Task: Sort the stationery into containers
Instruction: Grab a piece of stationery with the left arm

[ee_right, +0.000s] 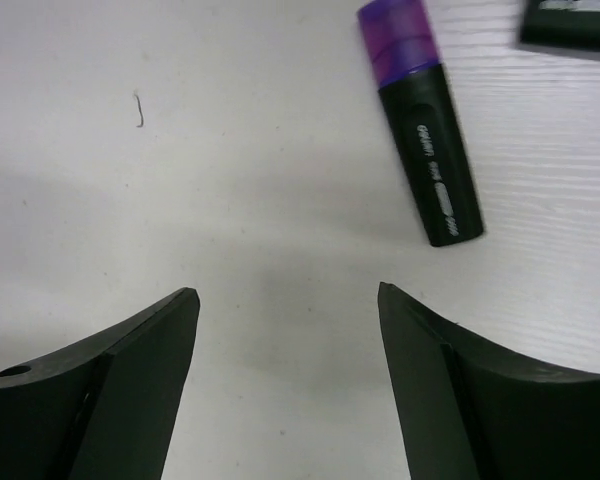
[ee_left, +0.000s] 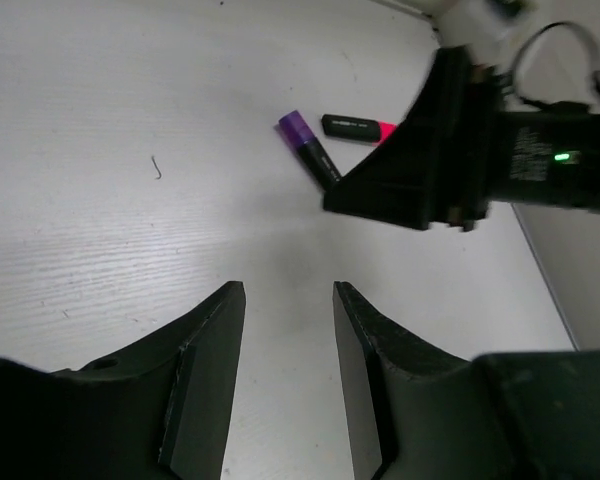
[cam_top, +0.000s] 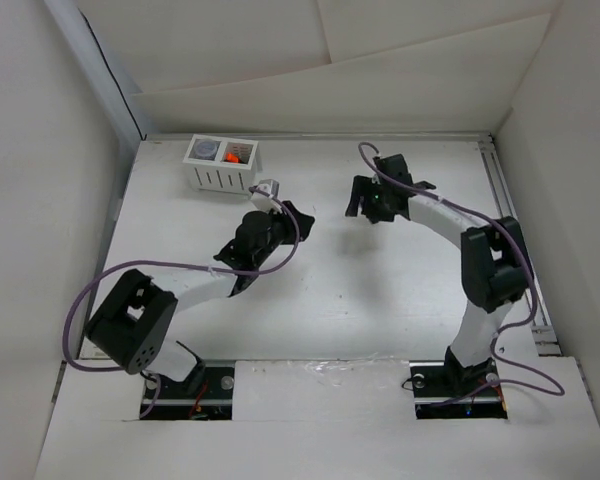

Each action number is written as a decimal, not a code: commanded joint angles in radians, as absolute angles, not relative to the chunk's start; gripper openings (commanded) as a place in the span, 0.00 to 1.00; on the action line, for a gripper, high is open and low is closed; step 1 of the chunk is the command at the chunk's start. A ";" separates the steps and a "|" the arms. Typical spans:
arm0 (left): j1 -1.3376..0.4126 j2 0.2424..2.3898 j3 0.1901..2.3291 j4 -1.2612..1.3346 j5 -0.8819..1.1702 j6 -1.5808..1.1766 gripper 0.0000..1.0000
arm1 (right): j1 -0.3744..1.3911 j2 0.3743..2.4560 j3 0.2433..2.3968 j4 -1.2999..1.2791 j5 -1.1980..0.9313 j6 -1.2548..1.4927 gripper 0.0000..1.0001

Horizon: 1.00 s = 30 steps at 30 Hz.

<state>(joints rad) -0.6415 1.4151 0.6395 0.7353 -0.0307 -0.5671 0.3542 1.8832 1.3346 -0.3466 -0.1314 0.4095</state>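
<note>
Highlighter (ee_right: 427, 140) has a black barrel, purple cap and white lettering.

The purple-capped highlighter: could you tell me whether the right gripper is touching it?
Apart. The right wrist view shows bare table between the purple-capped highlighter and the right gripper, whose jaws stand open.

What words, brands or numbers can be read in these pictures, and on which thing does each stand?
Nothing can be read for sure.
Purple-capped marker: white print along its black barrel, too blurred to read.
Pink-tipped marker: white print on its barrel, too small to read.
Right arm: white marks on its black housing, blurred.
</note>
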 commanded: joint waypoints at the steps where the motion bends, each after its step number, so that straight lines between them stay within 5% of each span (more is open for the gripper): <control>1: -0.643 1.471 0.716 0.741 -0.029 -0.560 0.37 | 0.342 1.723 1.286 -0.246 -0.020 0.479 0.78; 3: -0.670 1.525 0.753 0.714 -0.043 -0.560 0.39 | 0.322 1.657 1.220 -0.235 0.066 0.501 0.68; 7: -0.684 1.689 0.945 0.589 -0.025 -0.532 0.45 | 0.313 1.455 1.129 -0.222 0.279 0.573 0.09; 9: -0.684 1.799 1.075 0.537 -0.024 -0.532 0.47 | 0.304 1.384 1.091 -0.222 0.368 0.583 0.01; 12: -0.724 1.905 1.257 0.425 -0.099 -0.512 0.50 | 0.284 1.260 1.016 -0.201 0.379 0.592 0.04; 19: -0.798 2.196 1.699 0.157 -0.282 -0.460 0.56 | 0.242 1.141 0.934 -0.169 0.246 0.592 0.42; 30: -0.819 2.470 2.065 -0.047 -0.428 -0.431 0.57 | 0.242 1.051 0.856 -0.138 0.098 0.583 0.48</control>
